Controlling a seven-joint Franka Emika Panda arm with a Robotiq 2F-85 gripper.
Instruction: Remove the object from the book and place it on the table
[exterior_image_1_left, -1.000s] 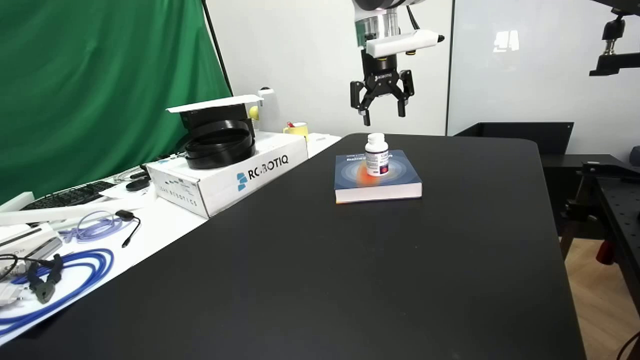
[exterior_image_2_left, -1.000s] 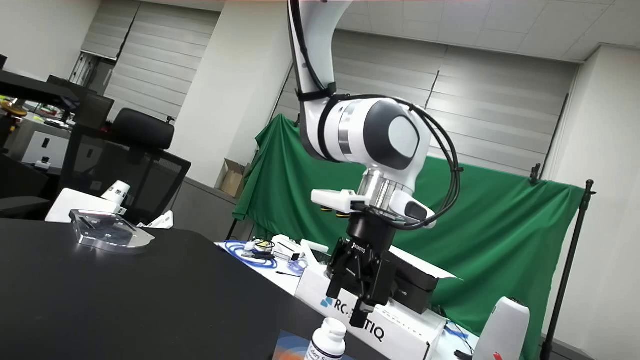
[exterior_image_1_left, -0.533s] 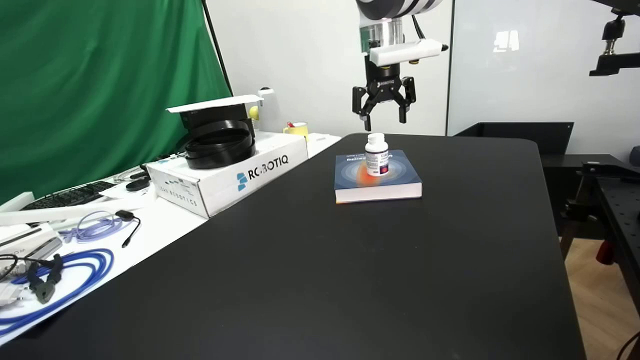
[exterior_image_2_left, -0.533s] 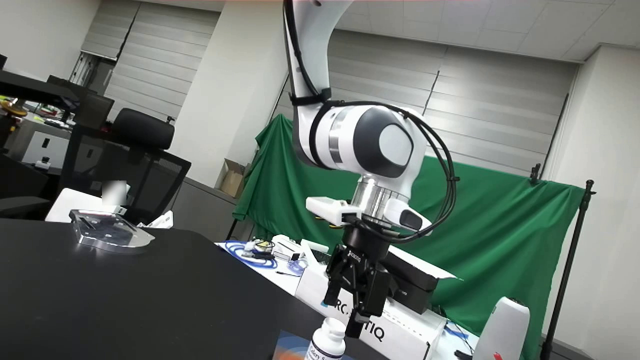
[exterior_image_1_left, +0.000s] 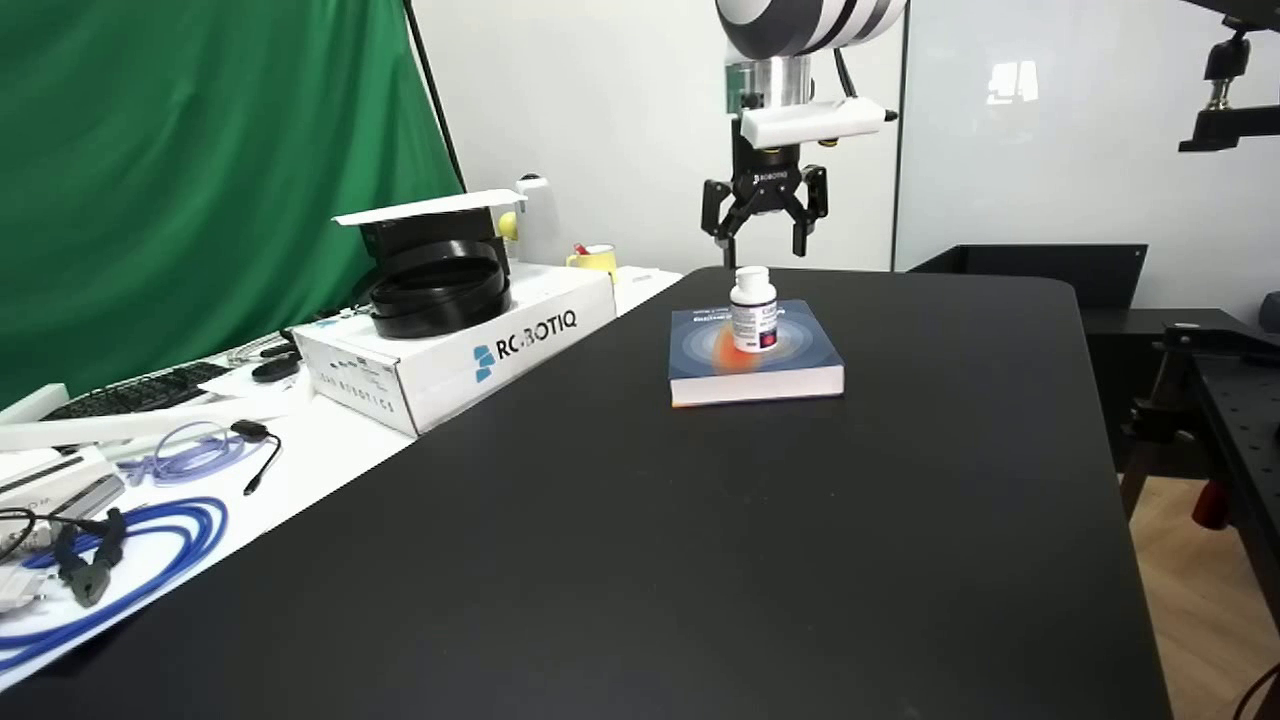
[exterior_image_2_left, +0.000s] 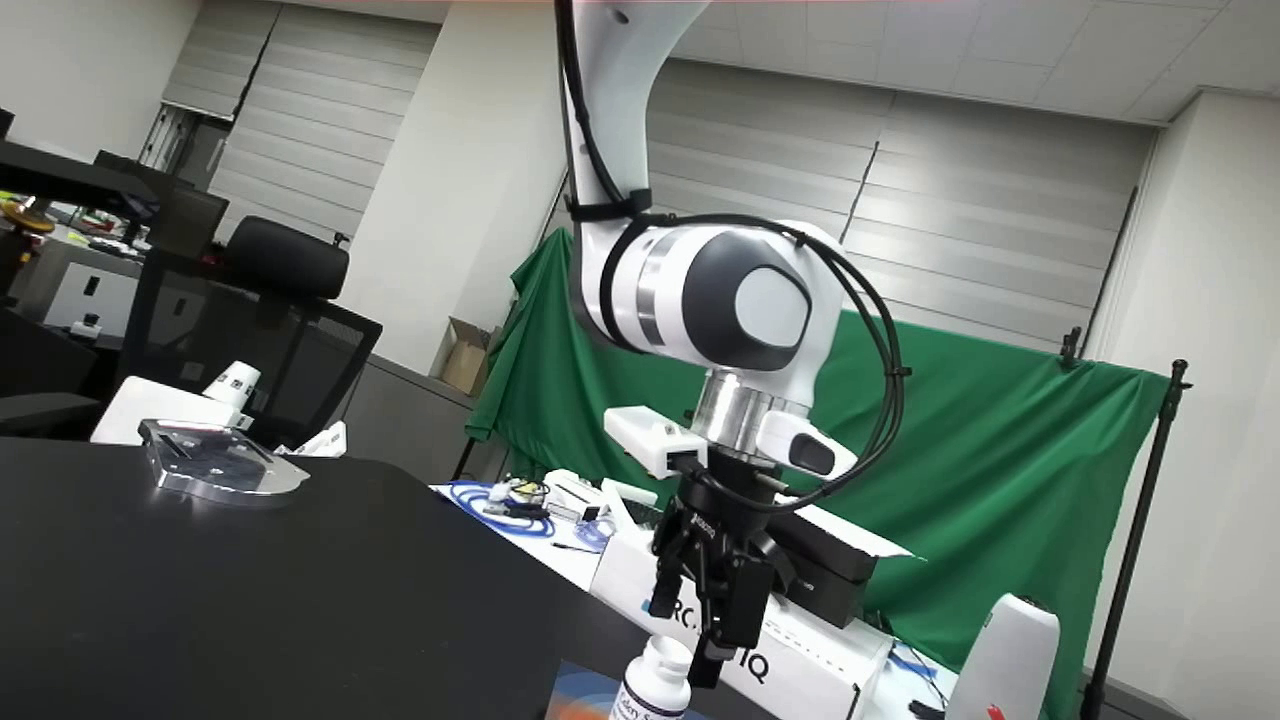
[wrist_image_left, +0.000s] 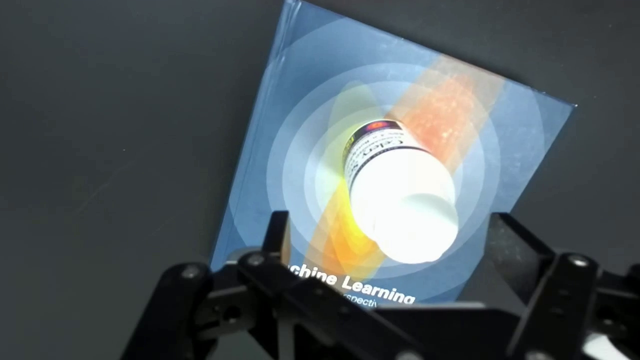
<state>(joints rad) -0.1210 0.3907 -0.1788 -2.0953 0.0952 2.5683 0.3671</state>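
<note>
One matte black surface (exterior_image_1_left: 750, 550) is extending beneath the pincer (exterior_image_1_left: 764, 254). One robot arm (exterior_image_2_left: 745, 290), white with dark panels, is standing directly above the pincer and carrying it. One white cardboard box (exterior_image_1_left: 450, 378) is showing "ROBOTIQ" and a blue logo (exterior_image_1_left: 483, 363) on its long side; in an exterior view it is lying to picture-left of the pincer, the smaller lettering on its end being only partly legible. One book (wrist_image_left: 320, 165) is lying flat below the pincer, its blue cover carrying the words "…chine Learning"; the pincer is hiding the opening letters, and a second line is showing only in part. The single pincer, also bearing "ROBOTIQ", is hanging released, its two fingers (wrist_image_left: 275, 235) standing well apart. One white bottle (exterior_image_1_left: 754, 312) is standing upright on the book; in the wrist view it is appearing between the fingers, with a gap on each side. Its label (wrist_image_left: 380, 142) is reading "Celery S…", the rest curving out of sight.
</note>
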